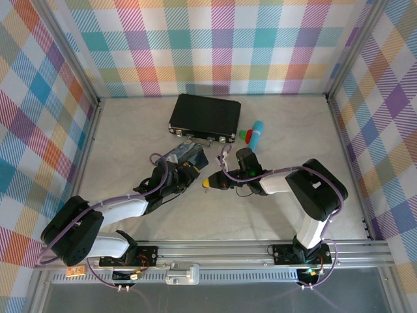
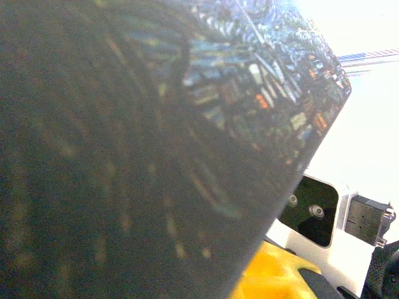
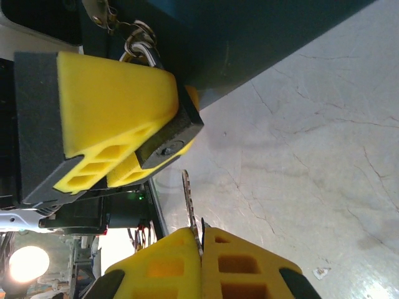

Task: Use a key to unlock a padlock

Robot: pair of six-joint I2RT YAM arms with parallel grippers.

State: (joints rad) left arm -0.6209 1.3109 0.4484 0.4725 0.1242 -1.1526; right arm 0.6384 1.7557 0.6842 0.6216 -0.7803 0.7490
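In the right wrist view, my left gripper's yellow fingers are shut on the padlock, a small dark body turned keyhole-down. Its silvery shackle hangs from the latch of the blue tin. My right gripper is shut on the key, whose thin toothed blade points up at the padlock's underside with a short gap between them. From the top view, the left gripper and right gripper meet just in front of the tin.
A black case with metal latches lies behind the tin. To its right lie a teal stick and small red and green pieces. The blurred tin looms close in the left wrist view. Plaid walls surround the table.
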